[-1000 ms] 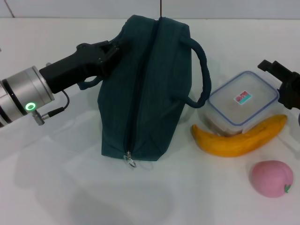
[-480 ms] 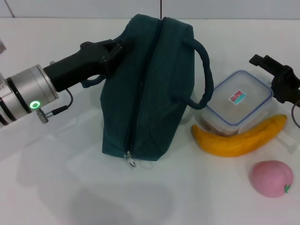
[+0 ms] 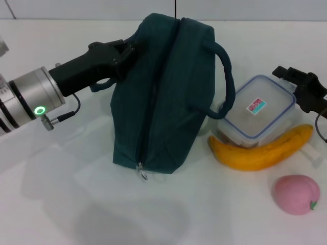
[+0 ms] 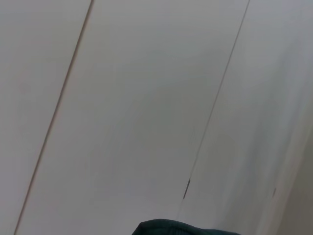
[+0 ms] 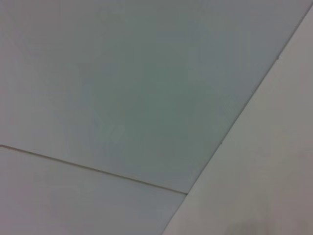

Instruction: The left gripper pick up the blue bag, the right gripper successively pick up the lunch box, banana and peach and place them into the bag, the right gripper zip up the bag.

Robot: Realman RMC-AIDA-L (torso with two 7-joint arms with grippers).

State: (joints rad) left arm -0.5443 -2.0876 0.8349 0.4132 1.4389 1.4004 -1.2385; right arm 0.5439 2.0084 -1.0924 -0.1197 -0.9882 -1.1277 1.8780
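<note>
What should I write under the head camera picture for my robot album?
Left pincer grips the blue bag; right pincer is closing by the lunch box, banana and peach.

A plain white surface point(image 3: 61, 204) fills the head view out to its far edge, where a grey wall point(image 3: 255, 9) rises behind it. A thin dark vertical line point(image 3: 175, 8) runs down that wall near the middle. Both wrist views show pale wall panels point(image 4: 146, 98) with narrow seams between them.
</note>
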